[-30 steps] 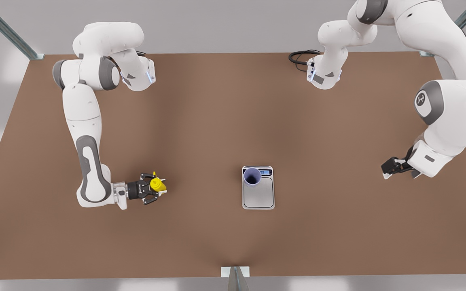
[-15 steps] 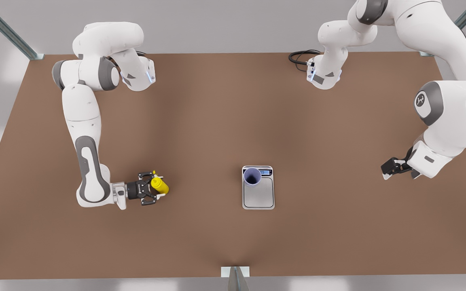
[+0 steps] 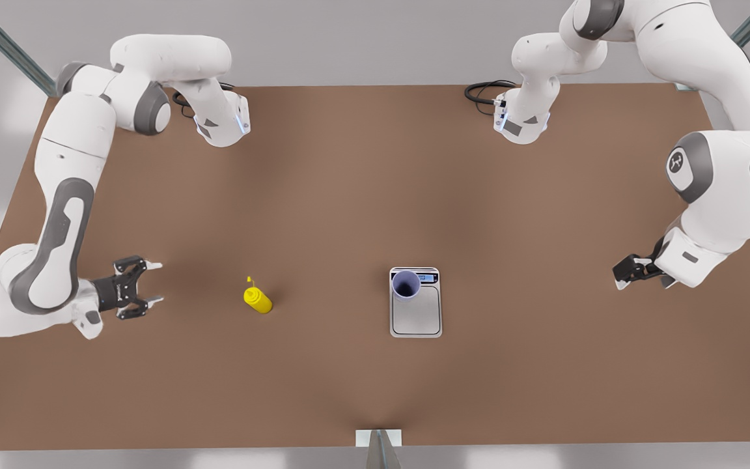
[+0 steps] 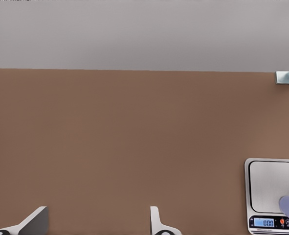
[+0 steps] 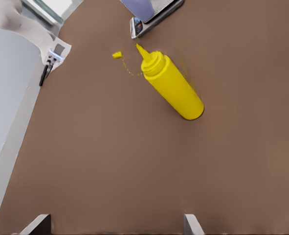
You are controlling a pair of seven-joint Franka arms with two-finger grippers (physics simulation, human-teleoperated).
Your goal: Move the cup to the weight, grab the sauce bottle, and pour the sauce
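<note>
Holding right claw and left claw open, away from sauce bottle pointing nozzle toward frame's upper left.

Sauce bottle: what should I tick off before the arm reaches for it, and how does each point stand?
1. Cup standing on the weight: ok.
2. Sauce bottle in a grip: not ok; it is free on the table, apparently on its side.
3. Right gripper open for a grasp: ok; it is apart from the bottle, toward the front view's left.
4. Left gripper out of the way: ok; it is open and waits at the front view's right.
5. Sauce already in the cup: cannot tell; its inside is dark.
</note>
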